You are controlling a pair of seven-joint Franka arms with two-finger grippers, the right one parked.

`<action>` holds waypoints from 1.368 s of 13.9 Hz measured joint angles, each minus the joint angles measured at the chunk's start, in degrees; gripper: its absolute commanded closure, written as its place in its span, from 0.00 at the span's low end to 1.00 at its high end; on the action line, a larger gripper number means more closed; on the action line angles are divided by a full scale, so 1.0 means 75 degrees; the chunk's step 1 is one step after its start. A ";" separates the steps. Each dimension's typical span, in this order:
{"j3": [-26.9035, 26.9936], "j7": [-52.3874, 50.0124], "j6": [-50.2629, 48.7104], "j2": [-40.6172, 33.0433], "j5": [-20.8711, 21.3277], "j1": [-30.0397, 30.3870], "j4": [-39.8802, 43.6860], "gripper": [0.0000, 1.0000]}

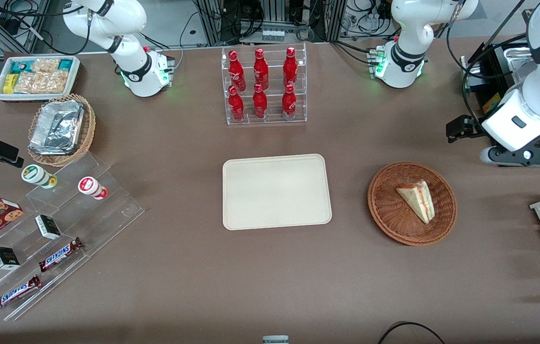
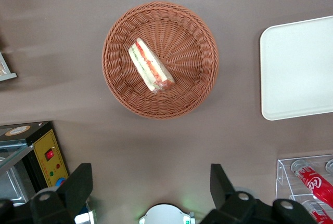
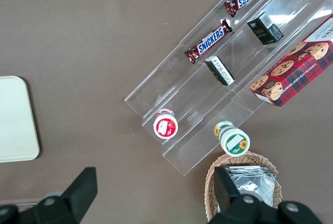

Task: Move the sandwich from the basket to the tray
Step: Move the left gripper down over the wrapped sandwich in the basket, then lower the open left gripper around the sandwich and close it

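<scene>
Sandwich (image 2: 151,65) lies in the wicker basket (image 2: 160,60), long axis diagonal. Gripper (image 2: 151,187) spread wide, empty, high above the basket's rim; tray (image 1: 277,191) beside the basket.

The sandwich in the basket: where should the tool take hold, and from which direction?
Come straight down and close across the sandwich at mid-wedge, fingers on its two broad bread faces. It rests on edge in the shallow basket, so nothing blocks the top. The tool hangs open above the table.
</scene>
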 measured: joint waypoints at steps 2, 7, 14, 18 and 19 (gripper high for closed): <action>0.0000 0.0001 0.0004 0.0007 0.0000 0.0000 -0.0048 0.00; 0.0018 -0.0004 0.0738 0.0468 0.0000 0.0081 -0.0460 0.00; 0.0178 -0.0110 0.3753 0.0765 0.0002 0.0203 -0.2572 0.00; 0.0318 -0.0407 0.5487 0.0729 0.0002 0.0211 -0.3752 0.00; 0.0335 -0.0695 0.5913 0.0726 0.0002 0.0212 -0.4088 0.00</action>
